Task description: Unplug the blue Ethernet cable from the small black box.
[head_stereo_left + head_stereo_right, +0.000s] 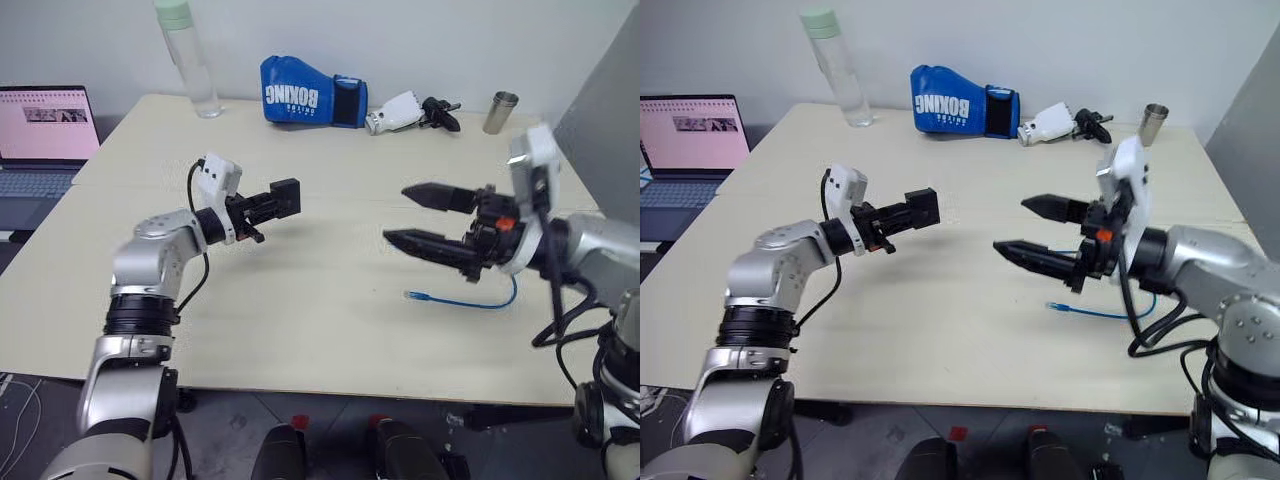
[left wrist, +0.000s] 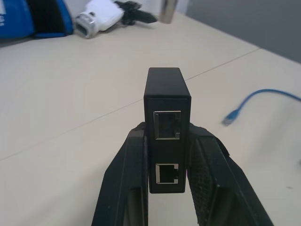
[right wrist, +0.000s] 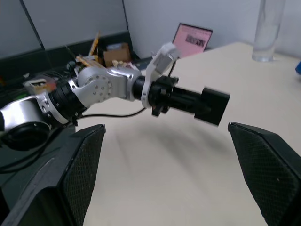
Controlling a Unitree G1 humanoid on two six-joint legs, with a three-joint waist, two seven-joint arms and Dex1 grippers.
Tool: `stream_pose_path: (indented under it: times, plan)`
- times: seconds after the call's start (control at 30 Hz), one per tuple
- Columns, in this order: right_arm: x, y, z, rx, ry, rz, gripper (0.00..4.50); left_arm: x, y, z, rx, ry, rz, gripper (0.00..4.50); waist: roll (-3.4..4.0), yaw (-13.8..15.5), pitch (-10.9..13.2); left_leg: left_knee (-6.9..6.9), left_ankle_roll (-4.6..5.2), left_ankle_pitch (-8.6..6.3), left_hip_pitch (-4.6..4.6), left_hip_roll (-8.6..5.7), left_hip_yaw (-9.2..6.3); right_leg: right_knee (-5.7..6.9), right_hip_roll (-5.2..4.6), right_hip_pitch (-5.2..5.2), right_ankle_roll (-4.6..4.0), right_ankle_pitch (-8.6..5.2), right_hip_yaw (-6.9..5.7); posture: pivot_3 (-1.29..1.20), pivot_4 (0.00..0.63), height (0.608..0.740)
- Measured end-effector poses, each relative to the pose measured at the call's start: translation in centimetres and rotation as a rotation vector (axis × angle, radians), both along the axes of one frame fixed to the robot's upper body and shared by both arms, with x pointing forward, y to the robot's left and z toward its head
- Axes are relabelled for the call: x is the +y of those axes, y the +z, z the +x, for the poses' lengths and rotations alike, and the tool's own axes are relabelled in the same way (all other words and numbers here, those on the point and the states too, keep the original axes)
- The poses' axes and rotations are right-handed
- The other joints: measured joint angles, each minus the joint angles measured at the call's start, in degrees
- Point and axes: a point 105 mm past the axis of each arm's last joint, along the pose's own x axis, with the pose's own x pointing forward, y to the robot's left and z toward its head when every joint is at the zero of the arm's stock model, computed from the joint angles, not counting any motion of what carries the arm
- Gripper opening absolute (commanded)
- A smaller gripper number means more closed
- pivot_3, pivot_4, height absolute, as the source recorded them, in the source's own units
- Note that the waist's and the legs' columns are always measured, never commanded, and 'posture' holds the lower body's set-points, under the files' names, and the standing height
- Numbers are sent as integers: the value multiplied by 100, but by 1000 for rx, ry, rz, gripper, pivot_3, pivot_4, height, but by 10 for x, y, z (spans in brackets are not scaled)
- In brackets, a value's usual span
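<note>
Starting at the far left: laptop with a pink screen on a side surface just off the table edge. Clear bottle with a pale green cap standing upright at the back of the table, then a blue boxing glove lying near the back edge.

Left gripper up in the air over the left half of the table, fingers pinched tight on the small black box. Box sticking out past the fingertips, well clear of the tabletop. Two ports visible on its end face in the left wrist view, both empty.

Further right at the back: a white and black tool-like thing lying flat, and a small metal cup upright.

Right gripper hovering over the right half, pointing toward the box but well apart from it, fingers spread wide with nothing between them.

Blue Ethernet cable lying loose on the table under and just behind the right gripper, plug end pointing left, rest curving back toward the right arm. Fully separated from the box.
</note>
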Motion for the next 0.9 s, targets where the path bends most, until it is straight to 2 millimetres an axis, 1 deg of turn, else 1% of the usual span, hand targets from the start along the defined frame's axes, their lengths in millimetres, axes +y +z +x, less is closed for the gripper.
stream_pose_path:
  times: [0.1, 0.23, 0.33, 0.4, 0.47, 0.5, 0.6, 0.67, 0.77, 0.8, 0.9]
  plan:
    - [-4, -22, 7, 16, -63, -31, 4432, 5, -10, 10, -29, 94, 13, 781, 0, 12, 0, -1, 0, 0, -2, -2, 0, 0, 0, -4, 2, 1, -1, 0, 150, 740]
    - [-10, -44, 12, 22, -122, -62, 4432, 11, -33, 19, -24, 211, 8, 781, -2, 21, -1, -1, 0, 0, -3, -2, -1, 2, 3, -7, 2, 2, -10, 0, 150, 740]
    - [-12, -53, 13, 26, -134, -70, 4432, 15, -49, 23, -21, 281, 15, 781, -1, 19, -2, -1, 0, 0, 4, -3, 0, 3, 5, -3, 2, 2, -11, 0, 150, 740]
    - [-12, -56, 13, 20, -136, -70, 4432, 19, -66, 24, -13, 331, 16, 781, -1, 18, -2, -2, 0, 0, 4, -3, -1, 3, 5, -2, 2, 2, -12, 0, 150, 740]
    - [-11, -57, 14, 20, -137, -72, 4500, 18, -69, 24, -26, 338, 9, 1480, -2, 26, -2, -1, 0, 0, 9, -3, -3, 2, 5, 5, 2, 2, -17, 0, 150, 740]
    - [-11, -57, 14, 20, -137, -71, 4500, 19, -70, 24, -33, 342, 9, 1521, -1, 26, -3, -1, 0, 0, 15, -3, -2, 4, 5, 10, 2, 2, -15, 0, 150, 740]
    - [-13, -58, 15, 26, -145, -71, 4500, 23, -87, 21, 7, 365, 10, 2100, -1, 15, -3, -2, 0, 0, 23, -4, -1, 5, 7, 15, 2, 2, -15, 0, 150, 740]
    - [-14, -59, 16, 28, -148, -71, 4500, 23, -87, 21, 7, 363, 9, 2518, -1, 17, -3, -3, 0, 0, 23, -4, 0, 5, 7, 15, 2, 2, -13, 0, 150, 740]
    - [-15, -59, 17, 29, -151, -75, 4500, 22, -86, 20, 5, 355, 3, 3029, -1, 18, -3, -3, 0, 0, 23, -4, 0, 5, 7, 15, 2, 2, -14, 0, 150, 740]
    - [-15, -60, 17, 30, -153, -76, 4500, 23, -86, 20, 6, 354, -1, 3344, -1, 18, -3, -3, 0, 0, 23, -4, 0, 5, 7, 15, 2, 2, -14, 0, 150, 740]
    - [-16, -60, 18, 35, -157, -76, 4500, 25, -86, 20, 13, 352, -8, 3894, -1, 16, -3, -3, 0, 0, 23, -4, 0, 5, 7, 15, 2, 2, -14, 0, 150, 740]
